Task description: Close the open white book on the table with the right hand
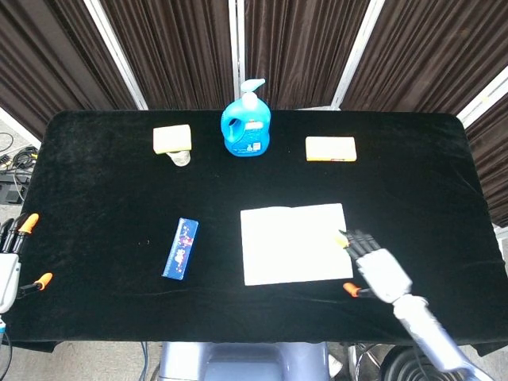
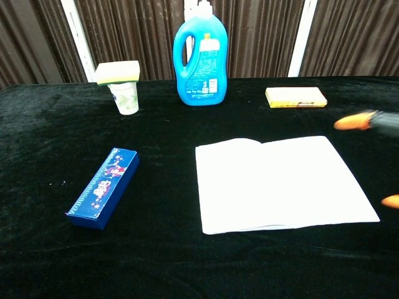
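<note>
The white book (image 1: pixel 295 243) (image 2: pixel 280 183) lies open and flat at the table's middle, spine running front to back. My right hand (image 1: pixel 375 267) hovers at the book's right front corner with fingers spread and nothing in it; in the chest view only its blurred orange fingertips (image 2: pixel 353 122) show at the right edge. My left hand (image 1: pixel 9 262) stays off the table's left edge, fingers apart, holding nothing.
A blue box (image 1: pixel 181 248) (image 2: pixel 104 187) lies left of the book. At the back stand a blue detergent bottle (image 1: pixel 246 125) (image 2: pixel 201 57), a paper cup topped with a yellow sponge (image 1: pixel 173 140) (image 2: pixel 121 81), and a yellow-orange box (image 1: pixel 331 148) (image 2: pixel 295 97).
</note>
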